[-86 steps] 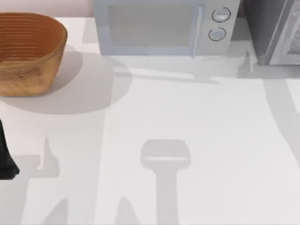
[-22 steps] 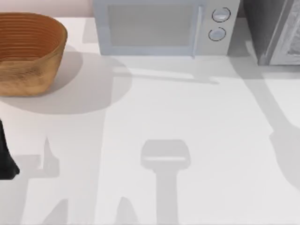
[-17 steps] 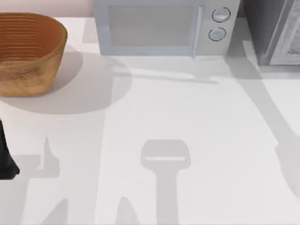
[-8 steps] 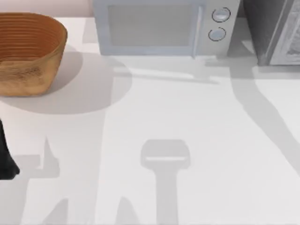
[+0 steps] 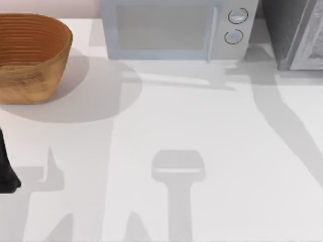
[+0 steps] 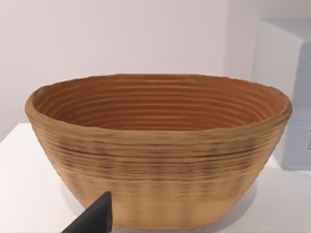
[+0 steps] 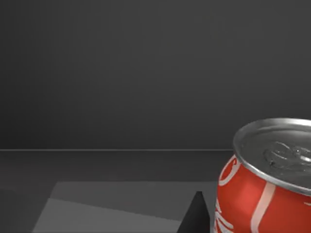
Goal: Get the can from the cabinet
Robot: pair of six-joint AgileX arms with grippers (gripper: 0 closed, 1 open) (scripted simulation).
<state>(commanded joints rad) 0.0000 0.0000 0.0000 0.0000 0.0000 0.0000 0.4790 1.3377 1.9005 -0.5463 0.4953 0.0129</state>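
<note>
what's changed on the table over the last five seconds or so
The arm shadow on the table's right side swung in from the right edge toward the microwave and cabinet. Basket, microwave, cabinet and the left arm stayed put.

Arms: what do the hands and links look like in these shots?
Little shows. The left arm is a plain matte black shape at the top view's left edge. A black pointed fingertip of the left hand shows in its wrist view; a similar dark tip in the right's. No cables or markings.
</note>
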